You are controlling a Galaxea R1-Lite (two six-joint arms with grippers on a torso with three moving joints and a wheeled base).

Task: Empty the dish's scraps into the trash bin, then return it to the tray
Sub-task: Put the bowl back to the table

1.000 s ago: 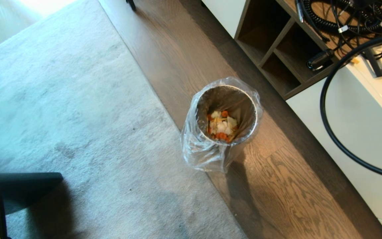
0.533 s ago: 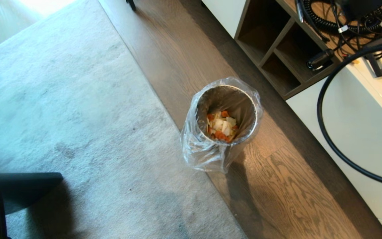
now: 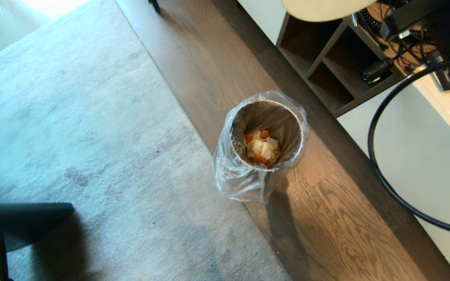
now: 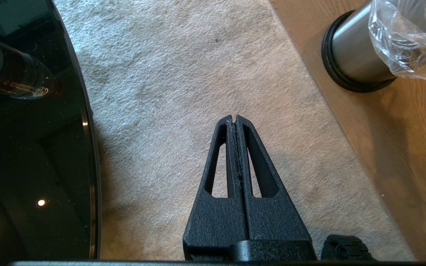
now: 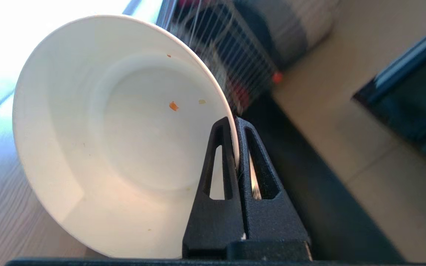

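Right claw (image 5: 237,123) pinching white bowl (image 5: 117,140) by its rim, bowl raised beyond the trash bin (image 3: 266,134), orange and white scraps (image 3: 262,150) inside bin, left claw (image 4: 235,119) pressed together beside bin over carpet (image 4: 198,66), no readable writing

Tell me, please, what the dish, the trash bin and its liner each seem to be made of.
The dish looks like glazed white ceramic: smooth and softly shiny. The trash bin appears to be brushed metal, with a dull grey sheen, on a dark base, perhaps rubber or plastic. Its liner is thin clear plastic film, crinkled and see-through.
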